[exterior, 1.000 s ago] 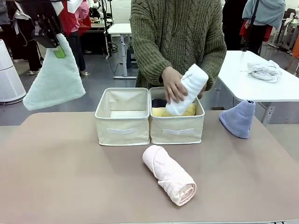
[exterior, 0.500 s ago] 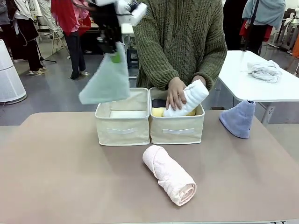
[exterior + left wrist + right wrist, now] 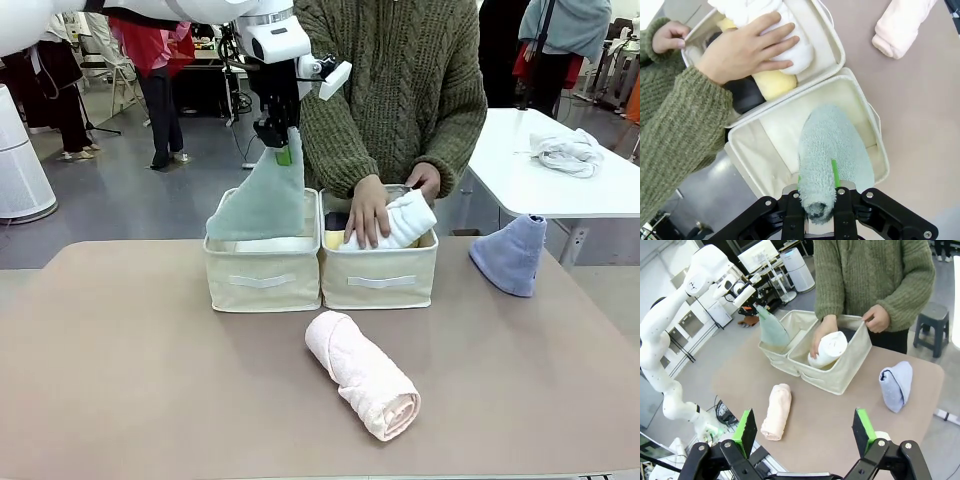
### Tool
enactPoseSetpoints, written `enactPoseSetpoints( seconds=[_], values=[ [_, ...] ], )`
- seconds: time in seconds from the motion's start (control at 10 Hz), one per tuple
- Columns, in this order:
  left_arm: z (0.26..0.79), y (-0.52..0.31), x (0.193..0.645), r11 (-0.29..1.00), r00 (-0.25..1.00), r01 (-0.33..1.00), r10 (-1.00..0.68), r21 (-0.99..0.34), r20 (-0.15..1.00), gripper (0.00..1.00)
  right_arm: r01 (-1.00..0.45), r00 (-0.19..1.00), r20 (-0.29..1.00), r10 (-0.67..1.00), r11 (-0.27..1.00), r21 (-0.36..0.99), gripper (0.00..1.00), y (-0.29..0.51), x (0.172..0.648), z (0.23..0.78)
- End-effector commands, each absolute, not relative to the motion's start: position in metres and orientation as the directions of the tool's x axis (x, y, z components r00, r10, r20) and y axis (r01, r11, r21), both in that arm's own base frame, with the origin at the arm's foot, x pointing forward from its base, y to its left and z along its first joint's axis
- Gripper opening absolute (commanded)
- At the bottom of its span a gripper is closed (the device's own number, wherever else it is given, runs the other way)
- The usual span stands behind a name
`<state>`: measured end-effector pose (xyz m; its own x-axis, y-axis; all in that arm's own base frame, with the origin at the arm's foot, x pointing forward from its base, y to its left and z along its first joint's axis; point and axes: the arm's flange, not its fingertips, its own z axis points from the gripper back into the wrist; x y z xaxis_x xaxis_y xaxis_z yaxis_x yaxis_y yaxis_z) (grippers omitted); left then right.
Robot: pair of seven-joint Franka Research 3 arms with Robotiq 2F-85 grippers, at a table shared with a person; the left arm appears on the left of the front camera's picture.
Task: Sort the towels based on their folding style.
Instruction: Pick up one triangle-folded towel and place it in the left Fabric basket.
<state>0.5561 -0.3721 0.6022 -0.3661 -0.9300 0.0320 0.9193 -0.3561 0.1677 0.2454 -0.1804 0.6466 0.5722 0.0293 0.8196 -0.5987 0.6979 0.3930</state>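
Note:
My left gripper (image 3: 284,152) (image 3: 819,209) is shut on the tip of the pale green cone towel (image 3: 262,203) (image 3: 832,147), which hangs with its wide base just inside the left cloth bin (image 3: 262,282). A person's hand (image 3: 367,210) presses the white roll (image 3: 408,218) into the right bin (image 3: 380,285), on top of a yellow roll (image 3: 772,82) and a dark grey roll (image 3: 742,95). The pink roll (image 3: 362,373) lies on the table in front of the bins. At the table's right edge stands the lavender-blue cone (image 3: 510,255). My right gripper (image 3: 807,432) hangs open high over the table's near side.
A white side table (image 3: 530,185) at the right carries a whitish cloth bundle (image 3: 567,150). The person stands right behind the bins, the other hand (image 3: 424,180) holding the right bin's rim. The brown tabletop (image 3: 130,370) is bare at left and front.
My left arm swung from the far left to above the left bin, lowering the green cone into it. The person pushed the white roll down into the right bin.

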Motion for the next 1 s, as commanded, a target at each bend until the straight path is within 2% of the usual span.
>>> enactPoseSetpoints(
  seconds=[0.0,0.6,0.9],
  values=[
    [0.611,-0.378,0.568,-0.329,-0.338,0.933,-0.94,0.145,0.04,0.17,-0.611,0.565,0.825,0.029,0.687,0.394,1.0,-0.18,0.246,0.645],
    [0.568,-0.382,0.584,-0.346,-0.355,0.933,-0.927,0.096,0.119,0.17,-0.611,0.565,0.825,0.029,0.687,0.394,1.0,-0.18,0.246,0.645],
    [0.546,-0.388,0.589,-0.362,-0.368,0.93,-0.923,0.068,0.11,0.17,-0.611,0.565,0.825,0.029,0.687,0.394,1.0,-0.18,0.246,0.645]
  ],
)
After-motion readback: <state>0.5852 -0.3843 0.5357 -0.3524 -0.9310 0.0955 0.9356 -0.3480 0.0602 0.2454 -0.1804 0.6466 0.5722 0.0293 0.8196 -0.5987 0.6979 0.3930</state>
